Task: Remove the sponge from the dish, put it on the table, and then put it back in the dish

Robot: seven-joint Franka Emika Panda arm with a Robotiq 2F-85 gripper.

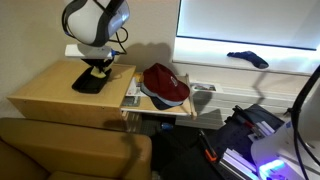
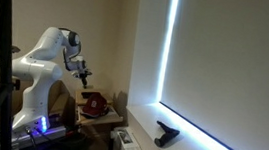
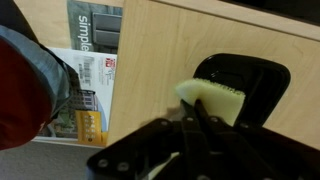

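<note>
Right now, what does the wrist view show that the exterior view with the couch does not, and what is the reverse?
Only the wrist view: the print on the magazines beside the table. Only the exterior view: the brown couch, the white arm, the window blind and a dark object on the sill. Both: the tan table, the black dish, the pale yellow sponge at its edge and the dark red cap.
</note>
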